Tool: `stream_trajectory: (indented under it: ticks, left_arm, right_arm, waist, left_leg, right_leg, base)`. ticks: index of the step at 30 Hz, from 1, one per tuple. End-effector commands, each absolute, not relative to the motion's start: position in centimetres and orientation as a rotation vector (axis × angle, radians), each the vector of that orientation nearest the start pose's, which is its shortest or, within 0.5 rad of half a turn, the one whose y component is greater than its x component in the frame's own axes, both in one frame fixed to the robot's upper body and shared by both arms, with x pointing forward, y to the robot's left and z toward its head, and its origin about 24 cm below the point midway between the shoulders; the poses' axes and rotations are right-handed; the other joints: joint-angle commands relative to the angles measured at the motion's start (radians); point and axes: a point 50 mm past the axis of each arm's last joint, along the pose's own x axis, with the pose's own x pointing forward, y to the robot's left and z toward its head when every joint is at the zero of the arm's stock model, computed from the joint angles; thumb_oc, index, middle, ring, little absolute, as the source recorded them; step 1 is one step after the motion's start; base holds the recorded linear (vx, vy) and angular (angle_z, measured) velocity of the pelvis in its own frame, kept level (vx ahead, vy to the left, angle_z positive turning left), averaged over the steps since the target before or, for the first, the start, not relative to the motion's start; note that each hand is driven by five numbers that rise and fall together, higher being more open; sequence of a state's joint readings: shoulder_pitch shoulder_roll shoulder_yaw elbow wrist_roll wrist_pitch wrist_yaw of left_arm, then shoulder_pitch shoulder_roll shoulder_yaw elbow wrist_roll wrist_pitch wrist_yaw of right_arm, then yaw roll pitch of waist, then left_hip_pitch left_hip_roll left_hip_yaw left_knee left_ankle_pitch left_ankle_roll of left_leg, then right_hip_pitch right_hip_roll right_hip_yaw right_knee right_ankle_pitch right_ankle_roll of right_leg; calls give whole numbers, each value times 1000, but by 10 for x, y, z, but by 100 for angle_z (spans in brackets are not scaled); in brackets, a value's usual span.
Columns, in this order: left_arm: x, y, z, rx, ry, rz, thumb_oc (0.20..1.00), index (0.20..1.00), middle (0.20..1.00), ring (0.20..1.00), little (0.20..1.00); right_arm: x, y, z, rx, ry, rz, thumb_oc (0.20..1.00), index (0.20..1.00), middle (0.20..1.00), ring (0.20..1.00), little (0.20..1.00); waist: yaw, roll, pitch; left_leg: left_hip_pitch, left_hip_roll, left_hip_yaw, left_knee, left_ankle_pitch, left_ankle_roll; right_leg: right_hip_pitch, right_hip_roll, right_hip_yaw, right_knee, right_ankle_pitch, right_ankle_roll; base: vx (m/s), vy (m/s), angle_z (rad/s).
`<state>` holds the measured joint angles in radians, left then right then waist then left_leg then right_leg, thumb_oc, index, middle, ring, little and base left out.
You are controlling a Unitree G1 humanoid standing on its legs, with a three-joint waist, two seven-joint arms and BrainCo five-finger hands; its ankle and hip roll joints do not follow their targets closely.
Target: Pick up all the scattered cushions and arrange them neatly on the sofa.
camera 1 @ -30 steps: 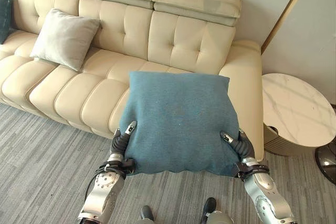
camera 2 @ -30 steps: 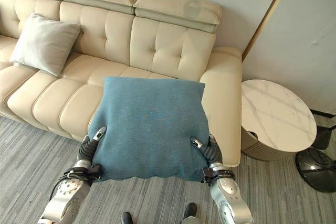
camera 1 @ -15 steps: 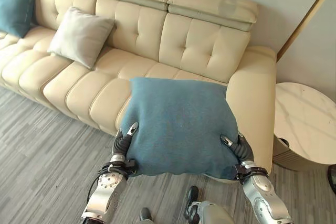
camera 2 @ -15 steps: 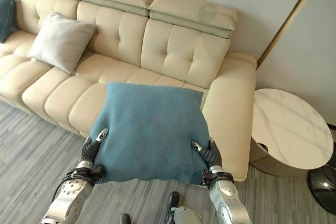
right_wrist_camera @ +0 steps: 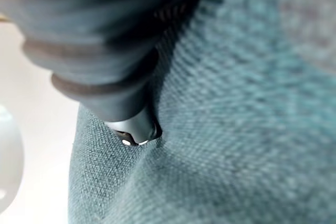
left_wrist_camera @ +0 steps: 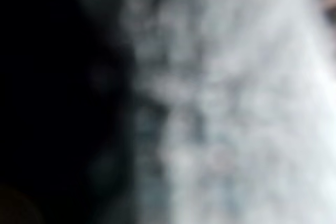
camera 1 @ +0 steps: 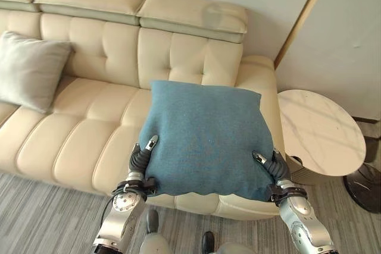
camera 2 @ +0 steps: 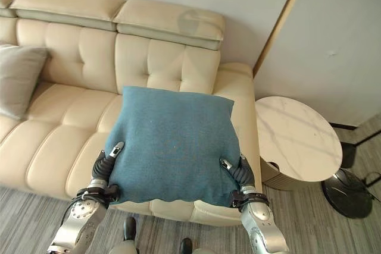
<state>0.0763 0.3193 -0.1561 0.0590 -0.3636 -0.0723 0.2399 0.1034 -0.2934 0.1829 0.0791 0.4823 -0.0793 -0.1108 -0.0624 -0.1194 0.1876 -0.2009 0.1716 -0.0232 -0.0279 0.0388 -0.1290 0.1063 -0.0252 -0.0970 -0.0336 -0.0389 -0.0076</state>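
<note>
I hold a blue cushion flat between both hands, over the right-hand seat of the cream sofa. My left hand grips its near left edge and my right hand its near right edge, each thumb lying on top and the fingers hidden beneath. In the right wrist view the hand's ribbed cover presses into the blue weave. A grey cushion leans against the sofa back at the left.
A round marble side table stands just right of the sofa's armrest. A dark round stand base sits on the floor beyond it. Grey striped carpet runs along the sofa's front.
The camera has swung right and come closer to the sofa. The blue cushion, still in both hands, now hangs over the right seat rather than over the floor in front.
</note>
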Motion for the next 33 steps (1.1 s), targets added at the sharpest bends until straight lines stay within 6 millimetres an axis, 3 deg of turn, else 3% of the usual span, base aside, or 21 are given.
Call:
stream_trajectory:
  ticks: [1,3,8,11,13,14,17,21,24,26,28,29,30,31,32,33]
  left_arm:
    - [247,190,73,-54,-191,128,200,200,200,200,200]
    - [245,187,71,-53,-183,103,200,200,200,200,200]
    - [245,184,67,-38,-158,68,200,200,200,200,200]
    - [247,188,67,-16,-149,77,200,200,200,200,200]
    - [248,189,68,-8,-155,82,200,200,200,200,200]
    - [249,191,69,3,-157,87,200,200,200,200,200]
    - [247,195,65,18,-138,104,200,200,200,200,200]
    - [250,193,64,9,-141,107,200,200,200,200,200]
    - [265,192,70,95,-166,117,200,200,200,200,200]
    - [295,183,109,176,-326,130,200,200,200,200,200]
    - [334,171,180,295,-575,166,200,200,200,200,200]
    - [335,170,182,296,-579,165,200,200,200,200,200]
    - [353,167,226,390,-698,211,200,200,200,200,200]
    - [353,166,227,391,-702,211,200,200,200,200,200]
    - [366,167,268,509,-794,281,200,200,200,200,200]
    - [370,168,282,552,-819,314,200,200,200,200,200]
  right_arm:
    - [240,-176,44,197,-41,23,200,200,200,200,200]
    - [237,-178,42,188,-37,23,200,200,200,200,200]
    - [234,-176,37,190,-14,19,200,200,200,200,200]
    - [240,-164,40,197,-25,44,200,200,200,200,200]
    - [243,-159,42,204,-34,58,200,200,200,200,200]
    - [246,-149,45,220,-45,86,200,200,200,200,200]
    - [248,-146,43,213,-36,91,200,200,200,200,200]
    - [254,-137,49,225,-58,116,200,200,200,200,200]
    - [269,-131,55,189,-79,107,200,200,200,200,200]
    - [300,-112,94,139,-213,120,200,200,200,200,200]
    - [336,-89,165,58,-444,111,200,200,200,200,200]
    - [337,-89,166,59,-448,109,200,200,200,200,200]
    - [354,-86,211,-5,-572,65,200,200,200,200,200]
    - [355,-86,213,-4,-576,64,200,200,200,200,200]
    - [368,-89,256,-56,-672,-2,200,200,200,200,200]
    - [369,-86,272,-77,-719,-20,200,200,200,200,200]
  waist:
    - [17,27,-12]
    - [10,62,-32]
    - [8,47,-58]
    - [12,40,-50]
    - [21,42,-47]
    - [23,44,-47]
    - [21,48,-46]
    - [25,51,-62]
    - [25,64,-68]
    - [34,76,-16]
    - [48,77,72]
    - [49,76,70]
    - [56,79,88]
    - [58,78,87]
    - [64,77,93]
    - [66,77,97]
  left_leg:
    - [39,18,64,-24,31,-1]
    - [85,20,65,-45,51,-13]
    - [117,-29,85,-40,29,23]
    - [159,-68,136,-42,-2,72]
    - [164,-68,161,-45,-8,79]
    - [187,-70,204,-59,-19,84]
    - [206,-90,240,-59,-38,86]
    - [222,-103,244,-59,-49,84]
    - [246,-108,232,-59,-66,86]
    - [193,-109,219,-34,-62,89]
    - [-14,-103,192,87,-70,86]
    - [-23,-103,192,93,-72,87]
    - [-126,-105,179,133,-63,82]
    - [-133,-105,178,137,-64,82]
    - [-200,-106,170,148,-55,77]
    - [-226,-106,166,152,-52,75]
  right_leg:
    - [-9,-55,-53,28,-115,87]
    - [8,-67,-38,27,-113,105]
    - [-5,-124,-19,54,-99,135]
    - [-79,-158,-1,180,-68,160]
    - [-113,-164,-10,220,-62,164]
    - [-159,-160,-65,243,-49,159]
    - [-169,-127,-132,145,-40,142]
    - [-119,-108,-120,40,-9,136]
    - [-80,-110,-126,22,-16,136]
    - [-136,-115,-118,48,-25,129]
    - [-316,-127,-92,136,-28,114]
    - [-324,-127,-92,141,-29,114]
    - [-422,-135,-87,186,-26,107]
    - [-430,-135,-86,190,-27,107]
    - [-490,-139,-86,207,-26,109]
    - [-516,-140,-87,215,-27,109]
  base:
    - [123,186,-56]
    - [226,388,-35]
    - [158,292,-5]
    - [52,269,8]
    - [-10,142,-73]
    - [18,142,-92]
    - [60,100,-72]
    - [125,-2,-15]
    - [192,-32,3]
    - [-155,-48,15]
    - [-441,-83,18]
    - [-371,-70,20]
    - [-153,-35,27]
    - [-176,-76,34]
    - [-46,-46,27]
    - [23,-79,17]
